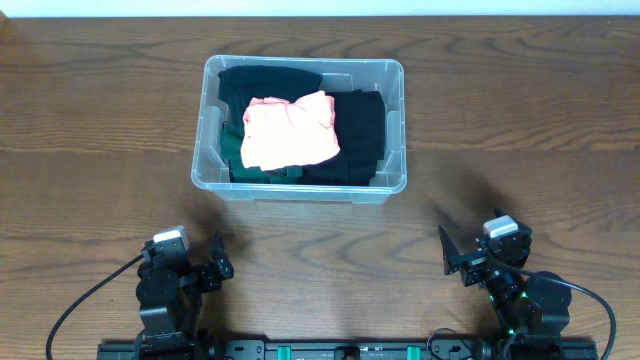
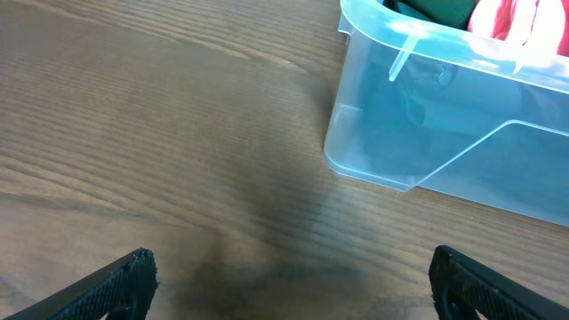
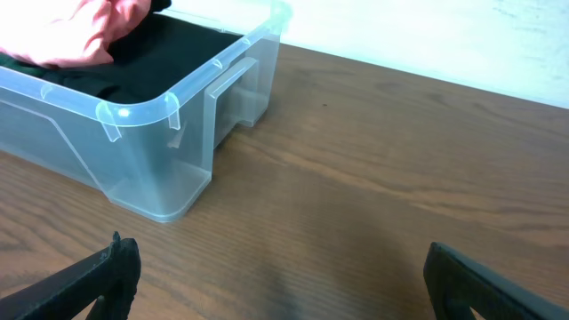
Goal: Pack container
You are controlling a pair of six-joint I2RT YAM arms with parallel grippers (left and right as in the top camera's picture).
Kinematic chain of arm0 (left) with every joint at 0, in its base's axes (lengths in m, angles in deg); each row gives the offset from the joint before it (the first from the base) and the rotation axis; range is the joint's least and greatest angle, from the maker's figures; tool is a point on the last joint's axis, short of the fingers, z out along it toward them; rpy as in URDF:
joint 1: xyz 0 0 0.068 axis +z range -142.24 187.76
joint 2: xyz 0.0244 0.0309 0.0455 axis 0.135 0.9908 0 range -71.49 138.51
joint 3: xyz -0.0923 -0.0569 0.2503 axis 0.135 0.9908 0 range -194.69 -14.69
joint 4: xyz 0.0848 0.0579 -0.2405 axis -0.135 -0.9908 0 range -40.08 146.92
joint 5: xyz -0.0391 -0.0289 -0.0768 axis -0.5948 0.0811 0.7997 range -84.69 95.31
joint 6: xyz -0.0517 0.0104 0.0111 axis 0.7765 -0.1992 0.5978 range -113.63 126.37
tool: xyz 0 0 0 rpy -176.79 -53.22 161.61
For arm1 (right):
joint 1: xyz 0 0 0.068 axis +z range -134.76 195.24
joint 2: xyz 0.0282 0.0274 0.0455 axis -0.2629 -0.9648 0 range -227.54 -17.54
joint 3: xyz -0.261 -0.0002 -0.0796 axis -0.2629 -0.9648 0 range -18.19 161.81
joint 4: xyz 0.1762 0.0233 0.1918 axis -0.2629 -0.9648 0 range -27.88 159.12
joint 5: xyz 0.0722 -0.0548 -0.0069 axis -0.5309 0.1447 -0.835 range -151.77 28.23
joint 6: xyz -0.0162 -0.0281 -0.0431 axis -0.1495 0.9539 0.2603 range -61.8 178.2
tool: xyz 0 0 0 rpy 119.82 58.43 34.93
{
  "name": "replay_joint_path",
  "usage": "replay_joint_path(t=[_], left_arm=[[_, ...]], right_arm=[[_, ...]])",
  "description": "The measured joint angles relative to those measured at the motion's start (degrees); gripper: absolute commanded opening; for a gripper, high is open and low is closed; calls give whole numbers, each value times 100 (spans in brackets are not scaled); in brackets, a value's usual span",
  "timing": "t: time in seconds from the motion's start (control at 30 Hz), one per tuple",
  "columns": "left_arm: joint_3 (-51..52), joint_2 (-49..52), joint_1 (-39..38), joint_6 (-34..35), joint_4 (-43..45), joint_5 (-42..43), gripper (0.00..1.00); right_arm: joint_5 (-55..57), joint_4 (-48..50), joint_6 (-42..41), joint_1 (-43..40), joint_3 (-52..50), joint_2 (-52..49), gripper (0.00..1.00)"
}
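Note:
The clear plastic container (image 1: 213,168) stands on the wooden table at the centre back. It holds dark clothes (image 1: 362,130), a dark green piece (image 1: 232,148) and a folded pink garment (image 1: 290,130) on top. Its near left corner shows in the left wrist view (image 2: 418,116), its near right corner in the right wrist view (image 3: 160,151). My left gripper (image 1: 218,262) is open and empty at the front left, its fingers wide apart above bare wood (image 2: 289,276). My right gripper (image 1: 452,258) is open and empty at the front right (image 3: 280,276).
The wooden table (image 1: 520,130) stretches to both sides of the container. A black rail (image 1: 330,350) with both arm bases runs along the front edge. A pale wall shows beyond the table's far edge in the right wrist view (image 3: 462,36).

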Motion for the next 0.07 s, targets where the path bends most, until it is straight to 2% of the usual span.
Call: replay_joint_path(t=[0.07], left_arm=[[0,0,0,0,0,0,98]], right_arm=[[0,0,0,2,0,0,99]])
